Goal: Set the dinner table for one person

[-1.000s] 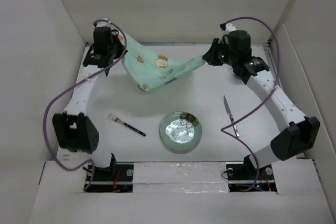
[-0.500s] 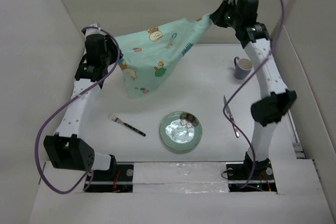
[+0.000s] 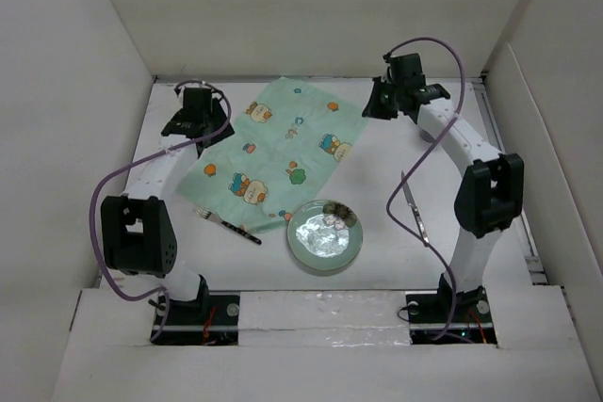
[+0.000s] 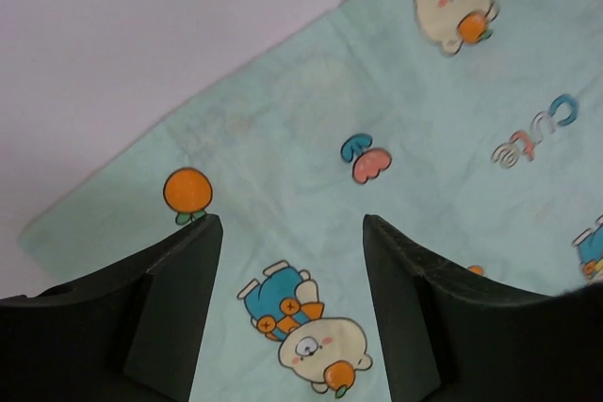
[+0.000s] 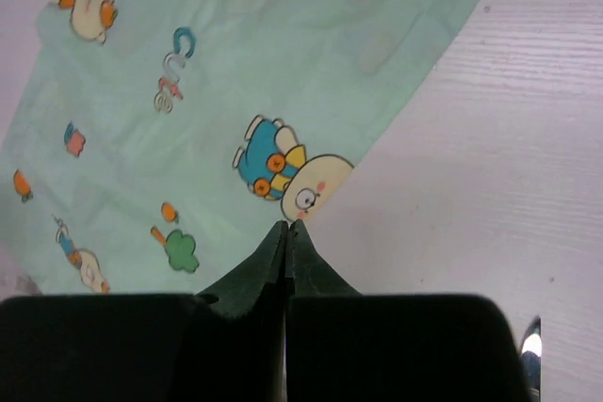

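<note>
Table (image 3: 367, 167) comes first: white, matte and by far the widest thing in view, it fills the floor between white walls (image 3: 311, 7), with both arm bases at its near edge. On its left and middle lies the mat (image 3: 283, 152), mint green and printed with cartoon animals and fruit. It is spread flat and set at a slant, one corner toward the far right and the opposite one toward the near left.

Both arms reach to the far half of the table, one on each side of the mat. The left claw (image 4: 292, 233) is over the mat's left side, close to its edge. Its two dark fingers (image 4: 179, 298) stand well apart with only printed cloth showing between them, so it is released. The right claw (image 5: 285, 228) is near the mat's far right corner. Its fingers are pressed together to a point just at the cloth's right edge, beside a blue and cream figure, and no cloth shows between them. I cannot tell whether the tips touch the mat.

Near the table's near middle sits a round plate (image 3: 295, 233), pale-rimmed with a shiny centre, just beside the mat's near edge. Some small bits at its far rim are too small to make out. A knife (image 3: 415, 209) lies on bare table to the plate's right, under the right arm's cable. A dark-handled fork (image 3: 231, 225) lies left of the plate along the mat's near edge; whether the cloth overlaps it I cannot tell.
</note>
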